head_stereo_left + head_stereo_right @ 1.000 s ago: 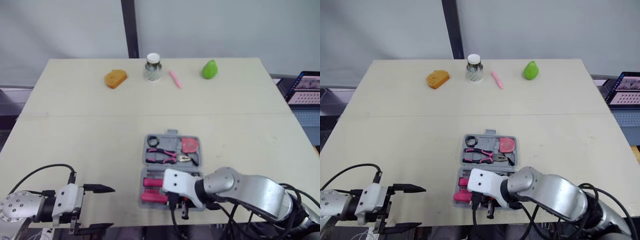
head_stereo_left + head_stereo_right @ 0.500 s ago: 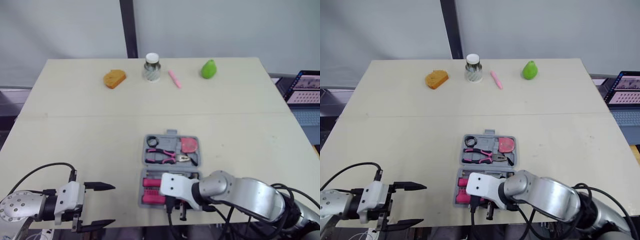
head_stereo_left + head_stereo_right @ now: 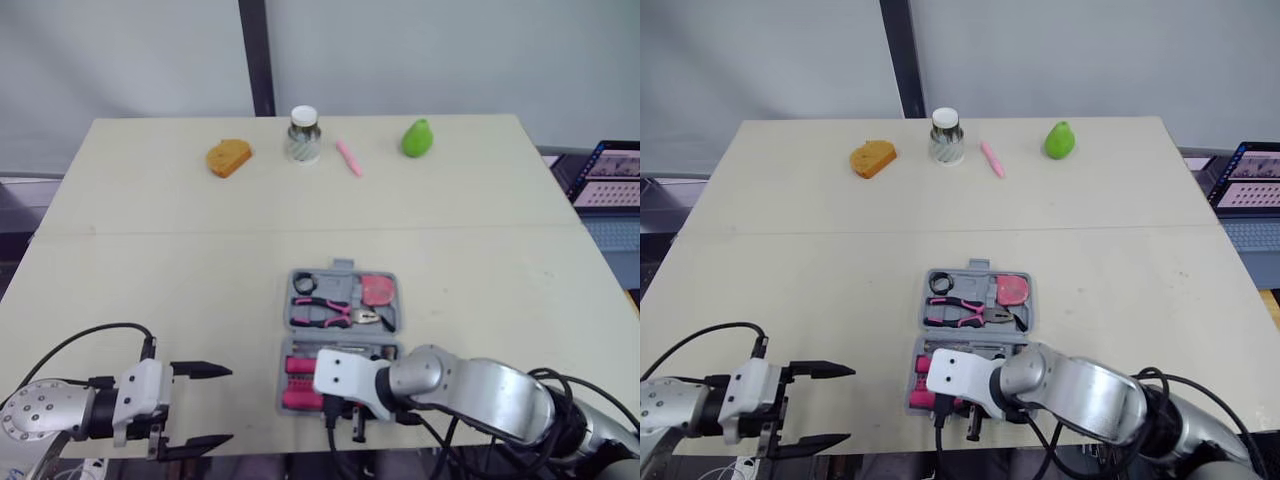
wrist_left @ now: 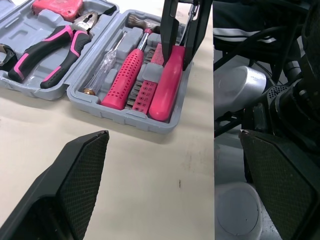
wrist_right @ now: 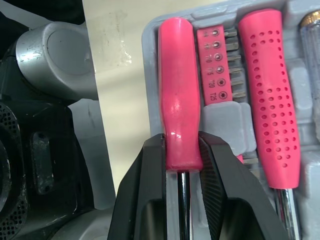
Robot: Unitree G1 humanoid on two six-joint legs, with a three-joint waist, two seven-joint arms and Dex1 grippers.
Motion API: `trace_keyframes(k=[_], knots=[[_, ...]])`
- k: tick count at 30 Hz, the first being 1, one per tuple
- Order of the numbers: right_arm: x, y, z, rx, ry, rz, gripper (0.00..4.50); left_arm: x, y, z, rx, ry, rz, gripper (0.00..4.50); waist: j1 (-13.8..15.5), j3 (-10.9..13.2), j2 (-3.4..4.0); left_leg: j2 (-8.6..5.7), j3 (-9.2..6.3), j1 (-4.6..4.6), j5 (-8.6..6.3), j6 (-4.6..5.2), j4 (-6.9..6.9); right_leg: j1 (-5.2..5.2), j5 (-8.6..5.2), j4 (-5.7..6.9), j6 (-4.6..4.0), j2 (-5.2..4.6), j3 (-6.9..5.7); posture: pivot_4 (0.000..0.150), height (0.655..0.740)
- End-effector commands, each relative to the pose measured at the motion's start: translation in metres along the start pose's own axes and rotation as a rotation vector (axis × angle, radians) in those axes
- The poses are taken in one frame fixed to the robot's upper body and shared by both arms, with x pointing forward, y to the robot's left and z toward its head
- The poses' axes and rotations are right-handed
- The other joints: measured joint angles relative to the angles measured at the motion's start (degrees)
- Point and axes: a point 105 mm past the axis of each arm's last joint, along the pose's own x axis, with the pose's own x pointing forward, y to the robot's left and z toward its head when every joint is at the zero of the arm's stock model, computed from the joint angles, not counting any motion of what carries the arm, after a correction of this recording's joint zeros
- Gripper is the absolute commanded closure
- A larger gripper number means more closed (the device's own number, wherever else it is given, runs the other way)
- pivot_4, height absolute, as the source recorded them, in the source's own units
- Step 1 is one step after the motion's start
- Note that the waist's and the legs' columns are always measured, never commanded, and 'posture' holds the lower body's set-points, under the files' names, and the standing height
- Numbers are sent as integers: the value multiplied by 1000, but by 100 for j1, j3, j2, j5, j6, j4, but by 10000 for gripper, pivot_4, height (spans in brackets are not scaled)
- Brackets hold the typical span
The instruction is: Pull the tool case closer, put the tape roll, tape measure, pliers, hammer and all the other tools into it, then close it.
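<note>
Firmly, the right claw (image 5: 182, 145) is clamped on a smooth pink handle (image 5: 177, 75), just where it meets its chrome shaft. That handle lies in the near half of the open tool case (image 3: 291, 310), in the slot closest to the front edge of the bench (image 3: 150, 250). Beside it sit a pink strip of bits (image 5: 220, 65) and a dotted pink handle (image 5: 270, 90). The far half of the case holds the pliers (image 3: 335, 313), the pink tape measure (image 3: 378, 290) and the black tape roll (image 3: 305, 283). The left claw (image 3: 230, 405) is spread wide and holds nothing, hovering at the front edge well to the left of the case. Along the far edge stand an orange lump (image 3: 229, 157), a jar (image 3: 303, 135), a pink pen (image 3: 349, 157) and a green pear (image 3: 417, 138).
</note>
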Motion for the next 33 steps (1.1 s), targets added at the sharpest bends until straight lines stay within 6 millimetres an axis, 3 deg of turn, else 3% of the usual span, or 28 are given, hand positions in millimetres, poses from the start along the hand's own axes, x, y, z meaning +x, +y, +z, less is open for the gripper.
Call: trace_keyframes(k=[1,14,21,23,29,31,33], knots=[[1,4,5,-17,-29,1,41178,3,-1,6,33,-4,-11,0,1,0,0,0,0,0,0,0,0,0,0,0,0,0,0,1500,7400],[3,3,1,-12,-23,-4,41178,5,1,6,34,-5,-9,0,-2,0,0,2,2,0,-1,-2,0,-2,-1,1,-1,2,0,1500,7400],[-3,1,8,-6,-61,-9,7056,5,1,6,30,-9,-9,0,0,0,0,2,2,0,-1,-2,0,-2,0,1,-1,2,0,1500,7400],[-8,0,14,-4,-95,-9,991,5,2,6,30,-10,-7,0,0,0,0,3,2,0,-1,-2,0,-2,-1,2,-1,2,0,1500,7400],[-22,-8,34,-1,-279,-80,991,8,3,6,29,-21,-1,0,9,-1,-2,3,2,0,-2,-2,-2,-2,0,2,-1,2,-1,1500,7400],[-23,-11,35,4,-332,-112,6200,10,5,7,31,-25,0,0,9,-2,-3,2,4,0,-4,-1,-1,-2,0,0,-1,1,0,1500,7400],[-21,-6,34,-4,-385,-97,14974,10,6,7,34,-28,1,0,11,-2,-3,2,5,0,-5,-2,0,-2,0,2,-1,2,0,1500,7400]])
